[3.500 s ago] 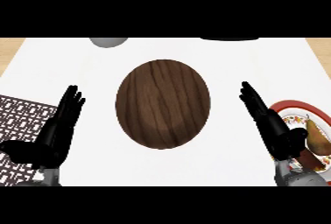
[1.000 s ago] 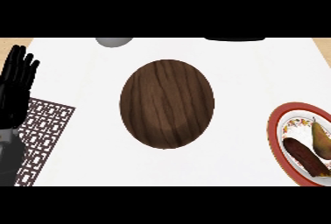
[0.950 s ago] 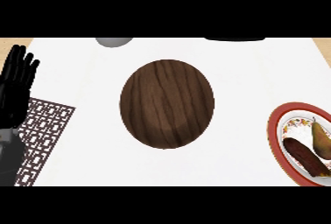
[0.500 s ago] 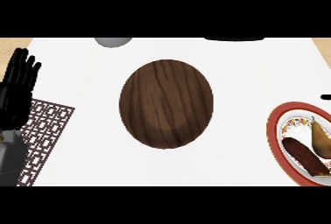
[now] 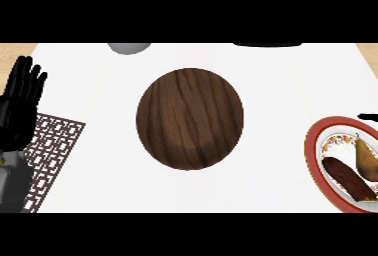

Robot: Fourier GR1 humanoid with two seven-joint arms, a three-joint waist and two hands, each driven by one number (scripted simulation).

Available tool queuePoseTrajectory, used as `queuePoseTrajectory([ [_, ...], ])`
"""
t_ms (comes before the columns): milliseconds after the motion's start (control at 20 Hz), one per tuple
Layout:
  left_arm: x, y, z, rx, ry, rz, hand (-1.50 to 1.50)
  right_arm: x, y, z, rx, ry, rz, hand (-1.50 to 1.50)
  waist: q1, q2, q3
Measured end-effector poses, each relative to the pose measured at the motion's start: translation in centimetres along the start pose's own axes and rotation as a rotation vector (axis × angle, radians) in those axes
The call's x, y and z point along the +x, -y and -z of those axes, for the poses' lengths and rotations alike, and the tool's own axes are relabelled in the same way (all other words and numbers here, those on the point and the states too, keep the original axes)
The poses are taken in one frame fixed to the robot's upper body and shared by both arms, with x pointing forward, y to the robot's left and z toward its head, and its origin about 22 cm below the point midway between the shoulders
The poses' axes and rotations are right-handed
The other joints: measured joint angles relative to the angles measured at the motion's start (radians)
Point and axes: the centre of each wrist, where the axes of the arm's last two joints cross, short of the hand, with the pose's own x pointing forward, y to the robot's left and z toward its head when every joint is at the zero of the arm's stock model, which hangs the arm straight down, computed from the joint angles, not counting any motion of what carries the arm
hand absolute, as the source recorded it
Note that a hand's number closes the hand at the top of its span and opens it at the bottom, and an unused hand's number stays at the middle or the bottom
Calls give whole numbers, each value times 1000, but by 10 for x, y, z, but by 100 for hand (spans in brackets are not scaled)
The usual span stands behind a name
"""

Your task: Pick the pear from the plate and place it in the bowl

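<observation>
The pear [image 5: 365, 159] is brownish green and lies on a red-rimmed patterned plate [image 5: 314, 150] at the right edge, beside a dark reddish-brown oblong item [image 5: 345, 177]. The wooden bowl [image 5: 190, 119] sits in the middle of the white counter, and nothing shows in it. My left hand [image 5: 21, 102] rests open at the left edge, fingers up, well away from the bowl. Only a small black tip of my right hand [image 5: 368, 116] shows at the right edge, just above the plate and apart from the pear.
A brown lattice-patterned mat [image 5: 57, 150] lies at the lower left, under my left forearm. A grey round object [image 5: 129, 48] and a black object [image 5: 267, 44] sit at the counter's far edge.
Both hands, earlier raised on either side of the bowl, have moved outward. The left rests at the left edge and has drifted slightly down. A tip of the right hand has come in above the plate.
</observation>
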Motion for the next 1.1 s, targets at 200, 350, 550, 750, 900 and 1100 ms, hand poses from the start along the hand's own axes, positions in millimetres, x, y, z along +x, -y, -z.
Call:
queuePoseTrajectory([
  [200, 2, 2, -4, -5, 1, 2, 0, -2, -4, 10, -14, 29, -3, -150, 1, 0, -1],
  [350, 2, 1, -1, 2, -5, 3, 0, -4, -11, 15, -5, 40, -22, -150, -3, -1, -1],
  [550, 3, 6, -2, 7, -4, 2, 0, -4, -19, 24, 11, 31, -33, -150, -5, -2, -1],
  [750, -2, 0, 0, 4, -4, -1, 0, -8, -24, 34, 20, 23, -41, -150, -3, 0, -1],
  [900, 0, 0, 1, 4, -4, 3, 0, -9, -30, 42, 31, 22, -42, -150, -3, -1, -1],
  [1100, 4, -2, 2, 5, -1, 5, 0, -19, -38, 50, 49, 5, -38, -150, -1, 0, -1],
])
